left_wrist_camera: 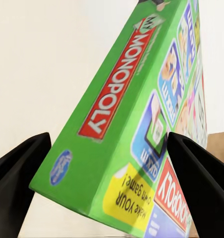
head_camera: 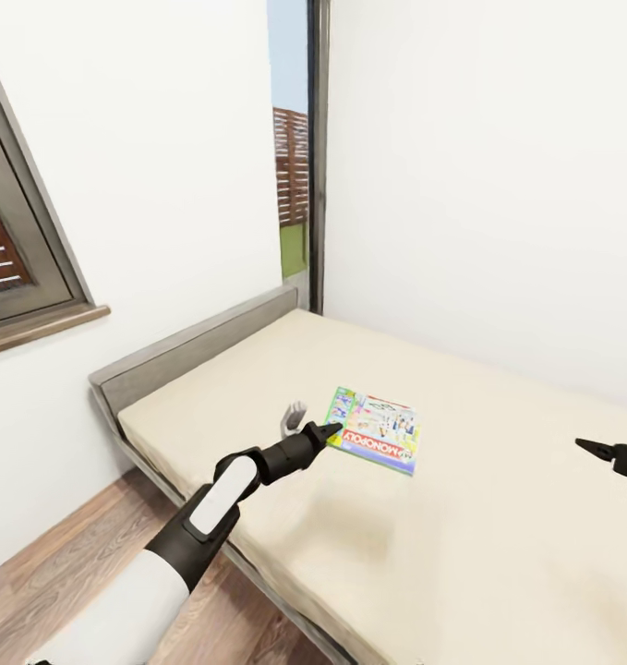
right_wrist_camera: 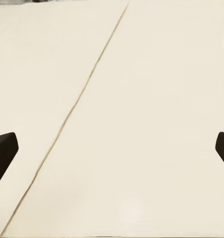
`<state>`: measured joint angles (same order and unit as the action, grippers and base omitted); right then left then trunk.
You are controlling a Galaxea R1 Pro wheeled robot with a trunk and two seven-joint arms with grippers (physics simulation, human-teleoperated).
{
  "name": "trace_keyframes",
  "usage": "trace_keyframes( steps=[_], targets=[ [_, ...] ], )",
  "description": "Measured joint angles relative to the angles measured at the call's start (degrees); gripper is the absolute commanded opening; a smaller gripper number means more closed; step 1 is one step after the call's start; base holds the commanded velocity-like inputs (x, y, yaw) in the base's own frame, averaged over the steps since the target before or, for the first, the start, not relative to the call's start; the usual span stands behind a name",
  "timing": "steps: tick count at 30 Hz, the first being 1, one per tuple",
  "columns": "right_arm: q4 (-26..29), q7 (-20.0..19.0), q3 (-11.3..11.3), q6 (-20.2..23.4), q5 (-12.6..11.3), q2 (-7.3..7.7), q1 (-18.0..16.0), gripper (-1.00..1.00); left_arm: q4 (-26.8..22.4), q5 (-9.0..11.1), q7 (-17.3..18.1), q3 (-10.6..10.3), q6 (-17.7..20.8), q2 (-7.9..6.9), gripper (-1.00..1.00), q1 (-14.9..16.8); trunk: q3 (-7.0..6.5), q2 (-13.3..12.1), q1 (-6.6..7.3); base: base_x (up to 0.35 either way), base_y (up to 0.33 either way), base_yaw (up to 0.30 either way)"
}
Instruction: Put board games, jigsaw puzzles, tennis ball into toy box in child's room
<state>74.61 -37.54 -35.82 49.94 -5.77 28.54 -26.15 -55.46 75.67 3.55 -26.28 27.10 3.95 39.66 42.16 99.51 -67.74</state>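
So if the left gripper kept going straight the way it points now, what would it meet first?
Most likely the Monopoly box it already holds above the bed: the left gripper is closed on it, its fingers either side of the box's near corner.

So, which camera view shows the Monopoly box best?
The head view: the whole Monopoly box is above the bed, held at the left gripper tip. The left wrist view shows its corner between the closed fingers, close and cropped.

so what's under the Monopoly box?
The Monopoly box is held above the bed, over bare cream mattress. Anything directly beneath it is covered, so I can't tell. The left gripper is at its near corner, fingers closed on it.
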Motion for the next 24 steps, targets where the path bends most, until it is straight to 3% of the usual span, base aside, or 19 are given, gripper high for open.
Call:
trace_keyframes(
  steps=[16,24],
  targets=[
    [2.4,-0.1,-1.3,0.1,-0.1,-0.27,0.6,1.0,0.0,0.4,-0.7,0.0,0.1,-0.08,-1.0,0.4,-2.87,-6.4,3.51,0.0,0.0,-0.283],
    [2.7,-0.1,-1.3,0.1,-0.2,-0.43,0.9,1.0,0.1,0.6,-0.8,0.0,0.2,0.04,-1.0,0.4,-4.31,-9.6,5.27,0.0,0.0,-0.125]
  ],
)
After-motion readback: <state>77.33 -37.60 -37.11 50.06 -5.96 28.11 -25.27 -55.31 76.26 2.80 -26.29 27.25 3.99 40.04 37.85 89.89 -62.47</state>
